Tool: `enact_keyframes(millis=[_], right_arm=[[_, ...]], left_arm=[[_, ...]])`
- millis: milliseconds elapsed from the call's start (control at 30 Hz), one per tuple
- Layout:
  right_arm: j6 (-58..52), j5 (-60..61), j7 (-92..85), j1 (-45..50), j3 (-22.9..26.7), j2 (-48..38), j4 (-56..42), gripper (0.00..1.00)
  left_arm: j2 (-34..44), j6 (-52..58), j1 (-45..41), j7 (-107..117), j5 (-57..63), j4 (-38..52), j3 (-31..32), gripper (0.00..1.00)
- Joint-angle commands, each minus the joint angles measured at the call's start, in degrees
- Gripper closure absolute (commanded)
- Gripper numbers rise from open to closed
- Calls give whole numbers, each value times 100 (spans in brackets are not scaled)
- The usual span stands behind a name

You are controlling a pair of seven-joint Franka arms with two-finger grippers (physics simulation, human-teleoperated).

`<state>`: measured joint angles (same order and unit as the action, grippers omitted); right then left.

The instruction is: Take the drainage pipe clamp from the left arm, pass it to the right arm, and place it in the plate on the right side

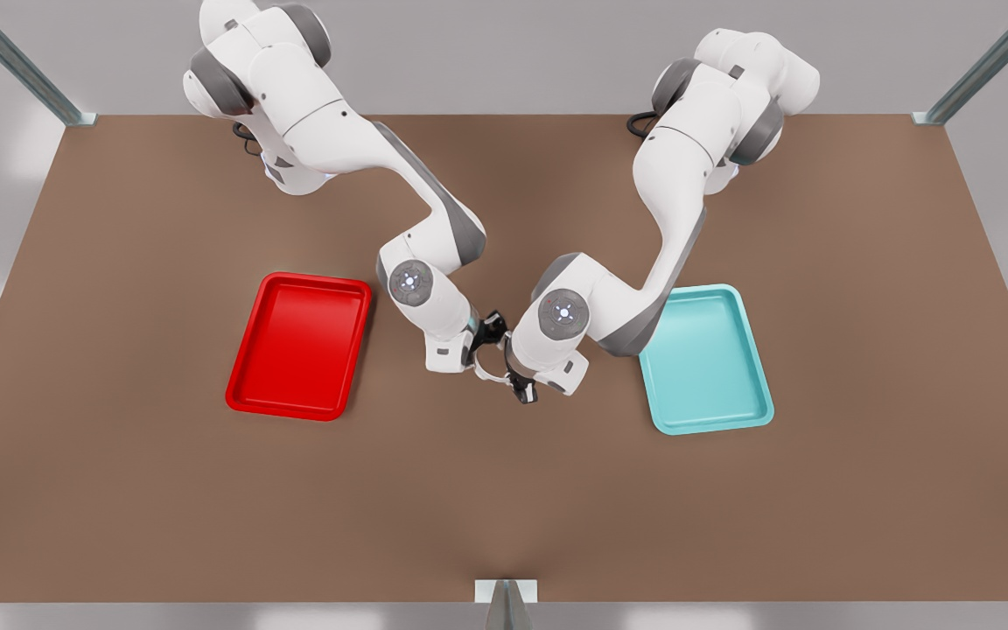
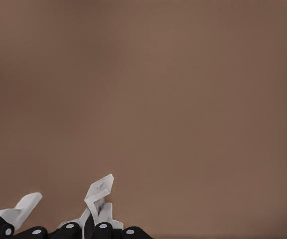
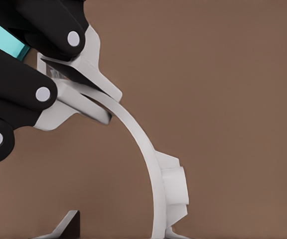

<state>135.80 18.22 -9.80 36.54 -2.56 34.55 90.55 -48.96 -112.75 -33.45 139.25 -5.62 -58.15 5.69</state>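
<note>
Meeting at front view's centre: left gripper [image 3: 81, 92] pinches tab of thin white half-ring pipe clamp [image 3: 142, 147]; right gripper [image 1: 488, 329] alongside, grip unclear. Release and placing in teal rectangular plate, centre-right, remain.

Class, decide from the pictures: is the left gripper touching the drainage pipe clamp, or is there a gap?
Touching. In the right wrist view, the left gripper is shut on the tab at one end of the drainage pipe clamp, with no gap.

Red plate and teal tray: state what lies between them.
In the front view, the left hand and right hand meet there above the bare table, with the drainage pipe clamp between them, gripped by the left hand.
</note>
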Motion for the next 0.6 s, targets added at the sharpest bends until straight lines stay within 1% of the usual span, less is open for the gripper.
enact_keyframes(millis=[0,33,67,100,500,567], right_arm=[[96,-108,66,-7,1,-1,-3,79],[104,-99,75,-7,1,8,-3,79],[104,-99,84,2,1,8,-3,79],[104,-99,92,11,1,-1,-12,79],[96,-126,31,-42,1,8,-99,79],[96,-126,4,-59,1,34,-99,79]], left_arm=[[9,-10,-3,235,17,6,2,78],[18,-10,5,226,17,6,2,59],[18,-10,-3,226,17,6,2,53],[18,-10,5,226,17,6,2,0],[44,60,5,226,0,6,-7,0],[88,279,5,226,0,15,-15,0]])
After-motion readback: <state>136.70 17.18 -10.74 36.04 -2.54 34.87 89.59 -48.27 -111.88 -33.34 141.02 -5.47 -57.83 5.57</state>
